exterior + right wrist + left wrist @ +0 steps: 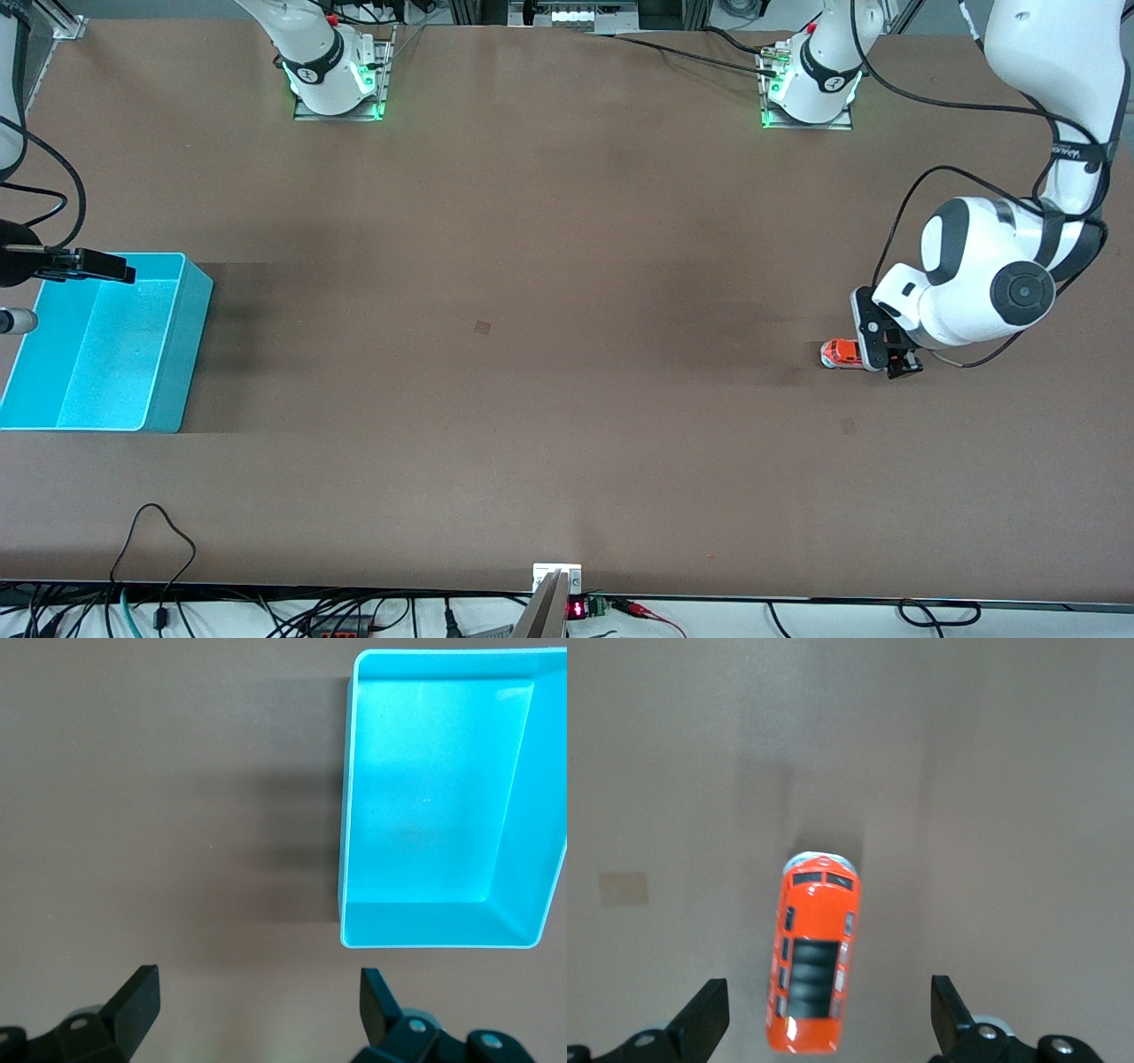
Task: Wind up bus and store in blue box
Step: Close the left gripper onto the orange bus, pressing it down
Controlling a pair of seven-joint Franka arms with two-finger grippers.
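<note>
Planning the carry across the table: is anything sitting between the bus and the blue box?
Nothing visible: bare table lies between the bus, beneath the open left gripper, and the blue box. The open right gripper is beside the box.

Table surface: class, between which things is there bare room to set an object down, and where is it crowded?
Bare table runs from the blue box to the bus. It is crowded at the bus, where the open left gripper stands over it, and at the box, beside the open right gripper.
</note>
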